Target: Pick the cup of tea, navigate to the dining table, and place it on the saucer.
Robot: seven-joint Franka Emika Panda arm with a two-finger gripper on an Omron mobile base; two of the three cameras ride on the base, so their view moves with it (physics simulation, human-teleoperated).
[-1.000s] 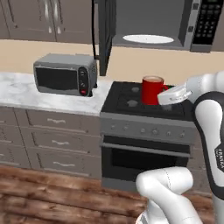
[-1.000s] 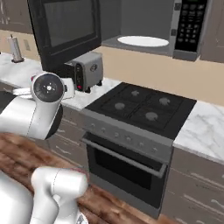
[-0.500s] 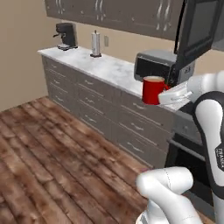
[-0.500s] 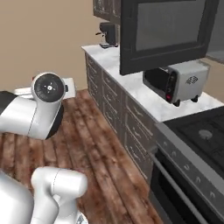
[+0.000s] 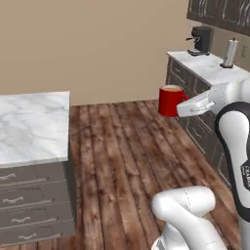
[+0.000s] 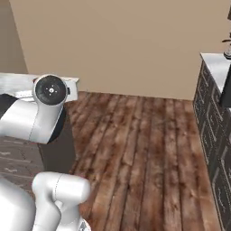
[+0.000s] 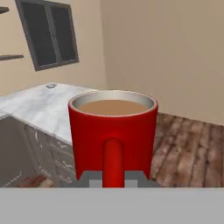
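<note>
mug (image 7: 113,135): red, holding light brown tea, sitting upright | gripper (image 7: 113,178): clenching the mug's handle, mug just ahead of the fingers | place: mug (image 5: 169,101) hanging in the air above wooden floor (image 5: 132,146), beside marble-topped cabinet (image 5: 29,127)

Arm (image 6: 43,113): white, near left, dark round joint facing us.
Floor (image 6: 144,153): dark wood planks.
Far wall (image 6: 122,40): plain beige.
Worktop (image 6: 18,85): marble, left, behind arm.
Cabinets (image 6: 216,135): grey drawers, right.

My fingertips hide behind the cup of tea (image 7: 113,131); its base is cut off; the marble-topped cabinet (image 5: 29,127) runs off-frame.
</note>
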